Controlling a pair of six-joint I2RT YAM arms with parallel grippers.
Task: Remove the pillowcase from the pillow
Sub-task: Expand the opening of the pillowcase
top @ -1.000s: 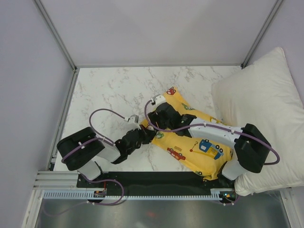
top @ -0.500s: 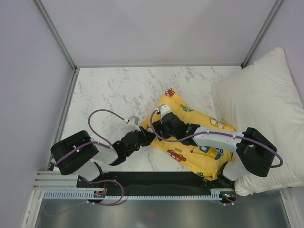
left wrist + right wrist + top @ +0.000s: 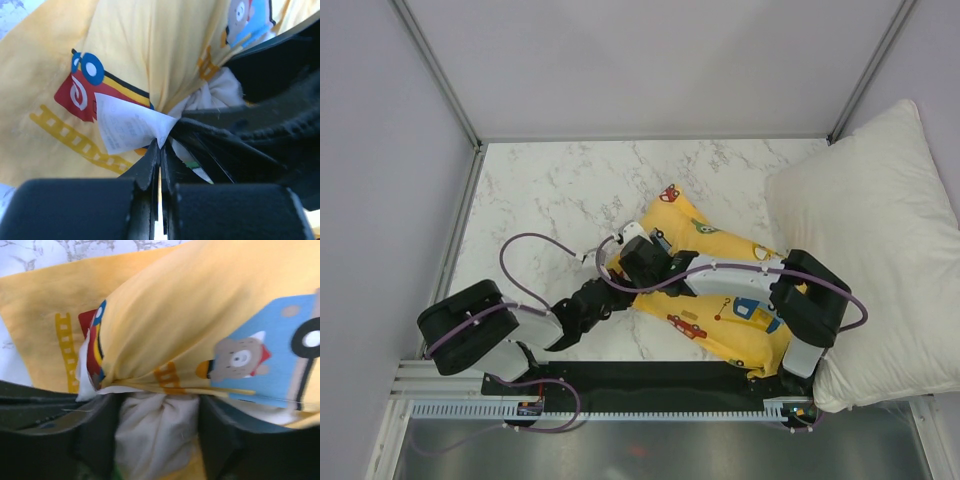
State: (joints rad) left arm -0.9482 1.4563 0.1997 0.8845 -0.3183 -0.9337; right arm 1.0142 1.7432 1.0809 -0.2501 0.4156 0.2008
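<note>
**A:** Yellow cotton all over. Where does the pillowcase [image 3: 715, 240] lie?

**B:** On the marble worktop [image 3: 550, 190], towards the near right, with its right end against the big white pillow [image 3: 880, 220]. Both arms meet at its left end, which looks like the open mouth.

**A:** And the pillow [image 3: 150, 415] itself?

**B:** Almost wholly inside the case. Only a bunched tuft of cream fabric pokes out at that mouth, right next to the hem.

**A:** What are the left fingers [image 3: 161, 162] doing?

**B:** They are pressed together, pinching the yellow hem just beside a white label [image 3: 125, 127].

**A:** The right fingers [image 3: 159, 450]?

**B:** One sits on each side of the cream tuft and they are closing on it, with the yellow edge lying over the top.

**A:** So how far along is it?

**B:** Early, I'd say. The left hand has hold of its layer, but the right is still closing on the tuft, and nearly the whole length of the pillow has yet to slide out. Once both hold, what's left is the pulling apart, case one way and pillow the other, until the cream body comes free of the yellow.
</note>
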